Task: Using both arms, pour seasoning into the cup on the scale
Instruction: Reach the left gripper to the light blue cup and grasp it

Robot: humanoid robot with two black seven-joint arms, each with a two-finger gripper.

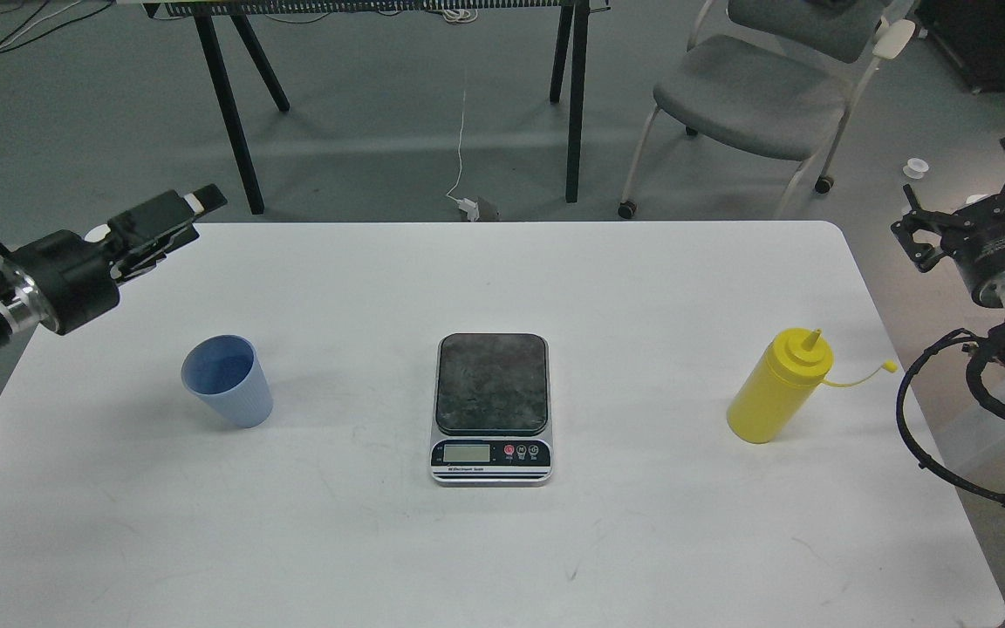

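The light blue ribbed cup (pixel 228 384) stands upright on the white table (pixel 642 288), left of centre. The scale (pixel 492 406) lies at the table's middle with its dark plate bare. The yellow seasoning bottle (pixel 777 392) stands at the right, its tethered cap hanging off to the right. My left gripper (pixel 173 220) is above the table's far left corner, behind and left of the cup. It points right and is seen side-on, so its fingers overlap. My right gripper (pixel 960 196) is open and empty, off the table's right edge, behind and right of the bottle.
A grey wheeled chair (pixel 755 87) and the black legs of another table (pixel 232 105) stand on the floor beyond the far edge. My right arm's black cable loop (pixel 912 419) hangs by the table's right edge.
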